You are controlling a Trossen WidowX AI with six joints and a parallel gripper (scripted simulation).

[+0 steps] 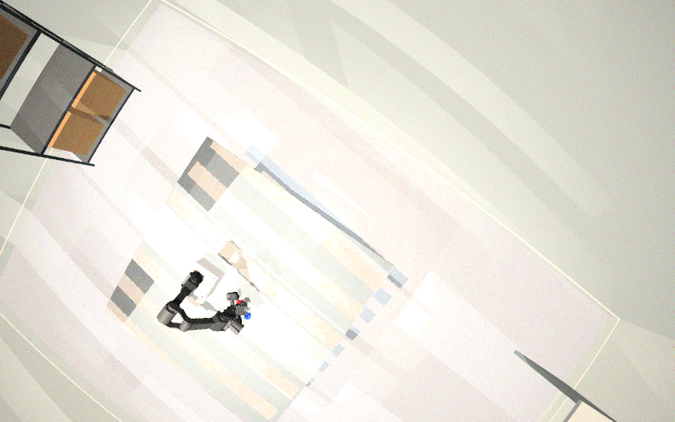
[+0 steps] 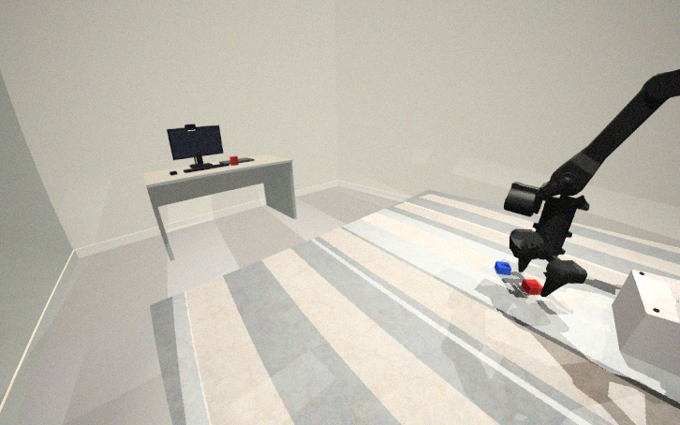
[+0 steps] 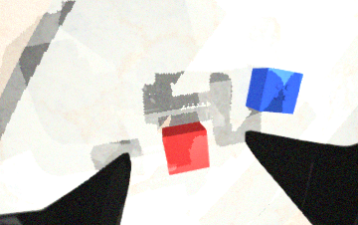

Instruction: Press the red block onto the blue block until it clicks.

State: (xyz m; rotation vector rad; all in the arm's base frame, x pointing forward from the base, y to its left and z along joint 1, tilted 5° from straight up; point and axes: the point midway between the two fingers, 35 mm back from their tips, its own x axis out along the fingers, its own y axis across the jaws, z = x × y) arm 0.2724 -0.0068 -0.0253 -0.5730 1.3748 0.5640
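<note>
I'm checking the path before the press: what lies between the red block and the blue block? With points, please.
In the wrist view, no object stands between the red block (image 2: 531, 286) (image 3: 186, 150) and the blue block (image 1: 247, 315) (image 2: 503, 268) (image 3: 275, 91); only shadowed surface shows.

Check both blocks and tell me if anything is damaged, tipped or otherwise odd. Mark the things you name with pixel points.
Nothing stands out: the small red block (image 1: 240, 301) (image 2: 532, 286) (image 3: 187, 151) and small blue block (image 1: 247, 315) (image 2: 503, 268) (image 3: 274, 91) sit apart, with no visible damage. The blue one's dark patches look like shadow.

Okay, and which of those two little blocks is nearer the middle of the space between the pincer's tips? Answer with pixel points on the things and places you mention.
The red block (image 1: 239, 301) (image 2: 531, 286) (image 3: 187, 151); the blue one (image 1: 247, 315) (image 2: 503, 268) (image 3: 274, 91) sits off to one side.
</note>
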